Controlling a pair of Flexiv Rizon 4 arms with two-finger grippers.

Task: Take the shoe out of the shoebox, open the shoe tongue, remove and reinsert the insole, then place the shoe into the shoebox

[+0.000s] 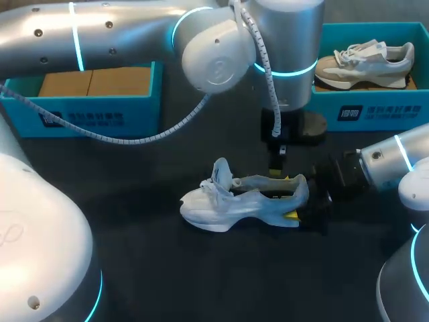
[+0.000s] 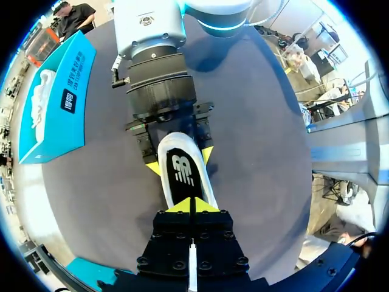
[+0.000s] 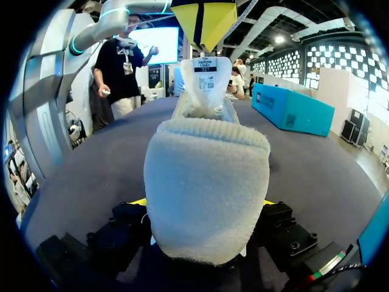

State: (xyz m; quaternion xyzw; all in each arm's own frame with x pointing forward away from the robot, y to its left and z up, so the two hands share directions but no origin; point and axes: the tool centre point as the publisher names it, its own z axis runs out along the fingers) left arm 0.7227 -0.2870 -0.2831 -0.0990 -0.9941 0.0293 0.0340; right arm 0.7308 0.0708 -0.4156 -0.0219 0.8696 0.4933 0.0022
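Head view: the shoe point(image 1: 234, 201) sat upright just 5 o'clock of centre, out of the shoebox point(image 1: 375, 111) at 2 o'clock.

Left wrist view: my left gripper point(image 2: 191, 205) had its tips pressed together above the insole point(image 2: 182, 173). Whether they pinched anything, I couldn't tell.

Right wrist view: my right gripper point(image 3: 203, 202) clamped the padded heel from both sides. I judged the shoe light and soft, with the firmer heel the best place to grip.

A beige sneaker point(image 1: 365, 64) lies inside a blue box point(image 1: 389, 111) at the far right corner of the dark table point(image 1: 154, 275).
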